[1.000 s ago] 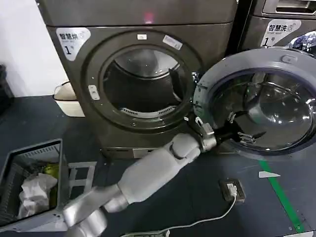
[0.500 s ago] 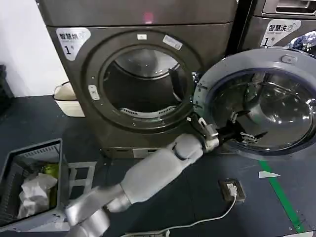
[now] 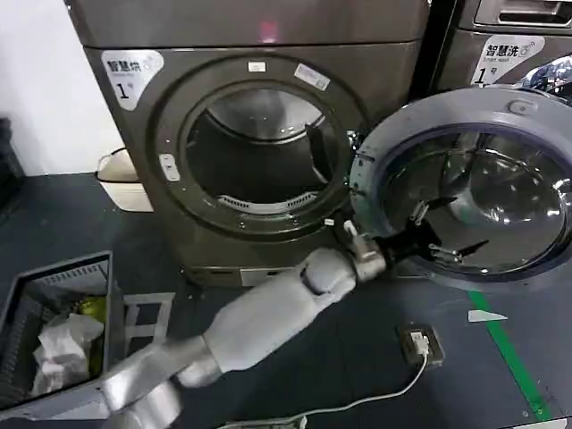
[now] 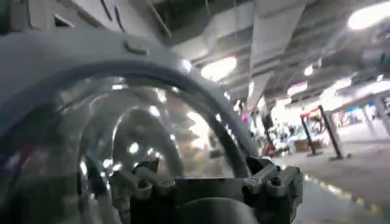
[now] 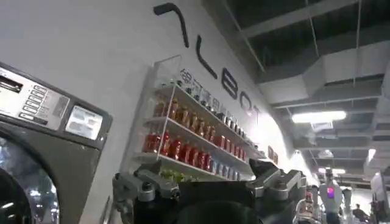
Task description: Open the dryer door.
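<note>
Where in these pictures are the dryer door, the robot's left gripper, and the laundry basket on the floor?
dryer door (image 3: 536,112): head view, on its grey plastic rim.
left gripper (image 3: 447,243): head view, midway between fingertips, against the door glass.
laundry basket (image 3: 63,271): head view, on its rim.

Dark bronze-grey metal dryer cabinet (image 3: 393,67), white label with dark print and a "1" (image 3: 132,70) at its corner. Swung-open round dryer door (image 3: 465,183): pale grey plastic back around dark, reflective bulging glass. Silver-grey left arm (image 3: 268,317) ending in a black left gripper (image 3: 438,241). Dark blue-grey floor (image 3: 54,219) crossed by a green tape stripe (image 3: 509,357). Grey slatted plastic basket (image 3: 98,295) with white and yellow-green contents. Cream-white tub (image 3: 121,183) beside the cabinet. White cable (image 3: 357,404) leading to a small black-and-white box (image 3: 420,344).
</note>
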Controlling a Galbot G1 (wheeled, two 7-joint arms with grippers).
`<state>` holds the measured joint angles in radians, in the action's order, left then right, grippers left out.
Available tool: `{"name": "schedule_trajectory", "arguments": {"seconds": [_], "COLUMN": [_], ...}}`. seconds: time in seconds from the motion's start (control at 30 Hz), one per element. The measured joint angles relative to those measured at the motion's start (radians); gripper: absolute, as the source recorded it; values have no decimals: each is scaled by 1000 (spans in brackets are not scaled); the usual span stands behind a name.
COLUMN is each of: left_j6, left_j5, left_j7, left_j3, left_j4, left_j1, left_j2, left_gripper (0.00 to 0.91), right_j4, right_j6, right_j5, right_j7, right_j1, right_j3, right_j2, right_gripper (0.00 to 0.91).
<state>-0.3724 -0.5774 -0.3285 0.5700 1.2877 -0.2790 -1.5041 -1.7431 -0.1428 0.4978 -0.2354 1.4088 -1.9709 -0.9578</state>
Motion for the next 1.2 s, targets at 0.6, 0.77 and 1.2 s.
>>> {"name": "schedule_trajectory", "arguments": {"seconds": [0.6,0.77,1.2], "left_j6": [-111,-14,49], "left_j5": [-63,38,193], "left_j7": [-35,6,-68], "left_j3": [43,30,-34], "left_j4": [237,328,521], "left_j1": [-66,-87,-178], "left_j2": [335,494,994], "left_gripper": [907,907,907], "right_j4": [-37,-63,-82], "right_j6": [13,17,-37], "right_j5": [-20,-38,-118], "right_j7": [-1,-6,19], "right_j1": [3,8,-10], "right_j3": [-37,-63,-86], "right_j2": [16,22,41], "right_gripper": [907,907,907]}}
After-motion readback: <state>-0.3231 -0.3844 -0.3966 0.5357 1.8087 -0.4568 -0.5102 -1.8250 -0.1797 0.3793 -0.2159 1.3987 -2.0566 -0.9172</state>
